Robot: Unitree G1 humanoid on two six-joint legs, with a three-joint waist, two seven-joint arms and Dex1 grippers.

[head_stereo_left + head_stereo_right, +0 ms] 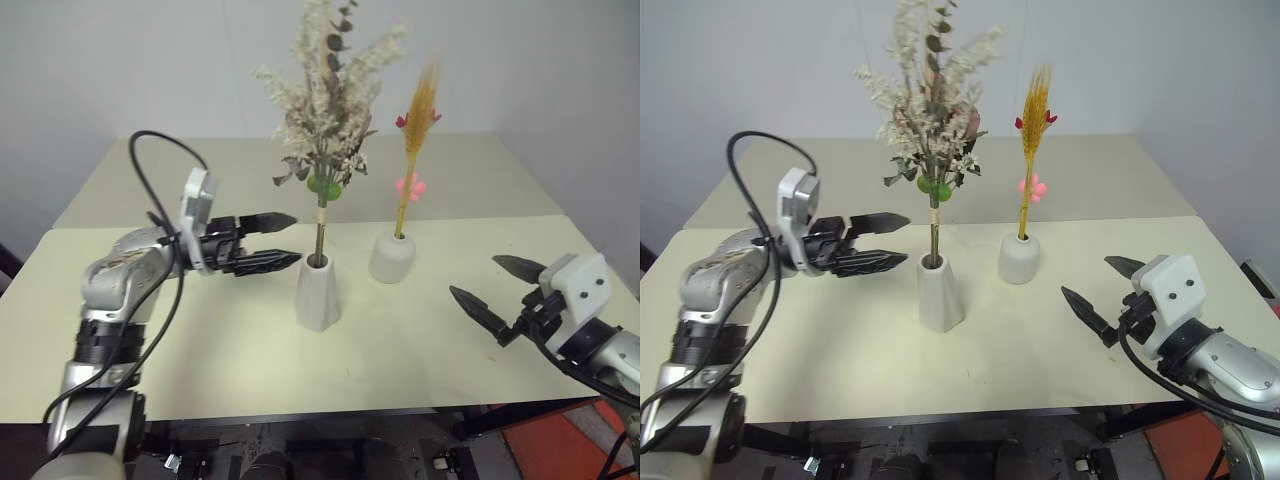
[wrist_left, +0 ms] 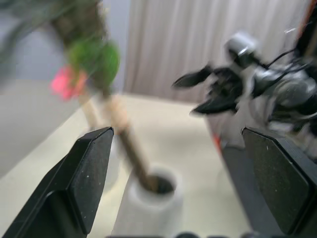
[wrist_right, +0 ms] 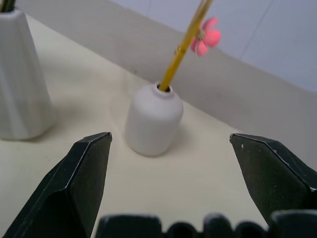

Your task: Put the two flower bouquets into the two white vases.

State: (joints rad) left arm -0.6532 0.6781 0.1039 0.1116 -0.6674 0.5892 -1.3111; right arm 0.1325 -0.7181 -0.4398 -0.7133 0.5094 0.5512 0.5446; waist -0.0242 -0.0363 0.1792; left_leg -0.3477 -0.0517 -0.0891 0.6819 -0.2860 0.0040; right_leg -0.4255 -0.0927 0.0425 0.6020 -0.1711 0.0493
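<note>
The bushy cream-white bouquet (image 1: 325, 90) stands upright with its stem in the taller tapered white vase (image 1: 318, 295) at the middle of the table. To its right, the slim yellow-orange plume with red and pink blooms (image 1: 417, 130) stands in the shorter rounded white vase (image 1: 392, 257). My left gripper (image 1: 283, 241) is open, pointing right, just left of the tall vase's stem and apart from it. Near the table's front right edge my right gripper (image 1: 494, 286) is open and empty, aimed toward the short vase (image 3: 152, 119).
The vases stand on a pale cream table (image 1: 220, 350) with a second table section (image 1: 470, 180) behind, against a light wall. A black cable (image 1: 150, 190) loops over my left arm. Orange-red floor (image 1: 560, 440) shows at the lower right.
</note>
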